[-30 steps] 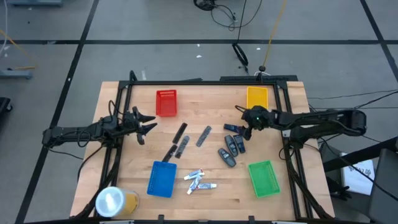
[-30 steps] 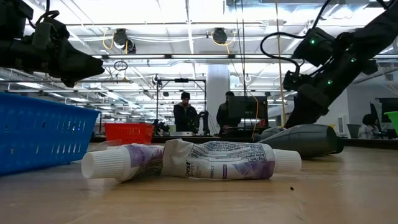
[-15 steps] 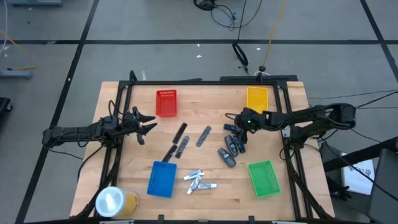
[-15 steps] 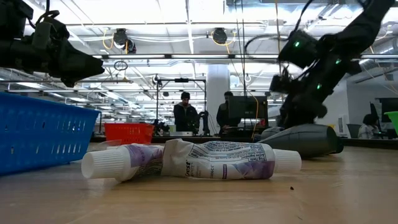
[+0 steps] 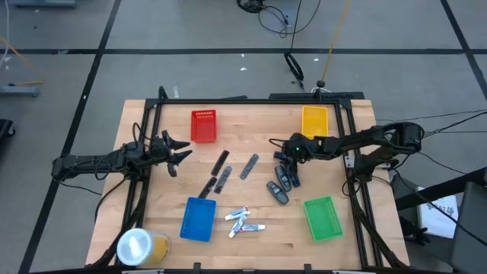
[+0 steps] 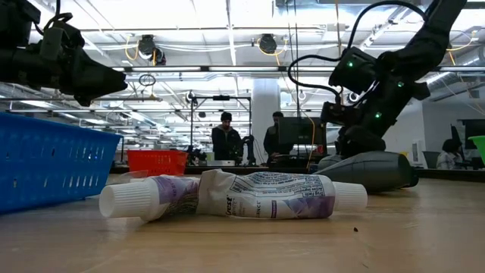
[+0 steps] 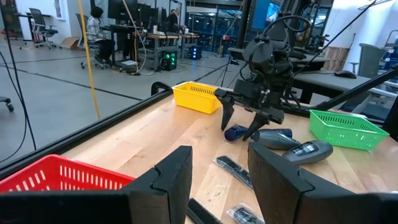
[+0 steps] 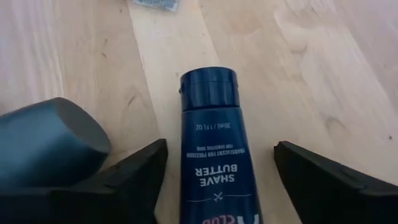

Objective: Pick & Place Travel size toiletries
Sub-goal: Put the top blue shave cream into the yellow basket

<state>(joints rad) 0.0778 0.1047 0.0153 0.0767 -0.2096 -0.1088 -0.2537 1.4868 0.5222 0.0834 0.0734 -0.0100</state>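
My right gripper point(image 5: 284, 151) is open and low over the table's middle right. Its fingers stand on either side of a dark-blue tube marked "Shave Butter" point(image 8: 210, 143), which lies flat on the wood, without touching it. Dark oval pieces point(image 5: 278, 185) lie just near of it, one grey one point(image 8: 46, 140) beside a finger. Slim dark-grey sticks point(image 5: 221, 170) lie at mid-table, and white tubes point(image 5: 243, 221) lie near the front edge. My left gripper point(image 5: 176, 150) is open and waits above the table's left side.
A red tray point(image 5: 204, 125) and a yellow tray point(image 5: 314, 119) stand at the far side. A blue tray point(image 5: 198, 218) and a green tray point(image 5: 323, 218) stand near the front. A large yellowish roll point(image 5: 141, 245) sits at the front-left corner. People stand in the room beyond point(image 6: 227, 140).
My right gripper has moved toward the table's left and come down toward the dark-blue tube, its arm stretching further over the table. My left arm has kept still, and no item has moved.
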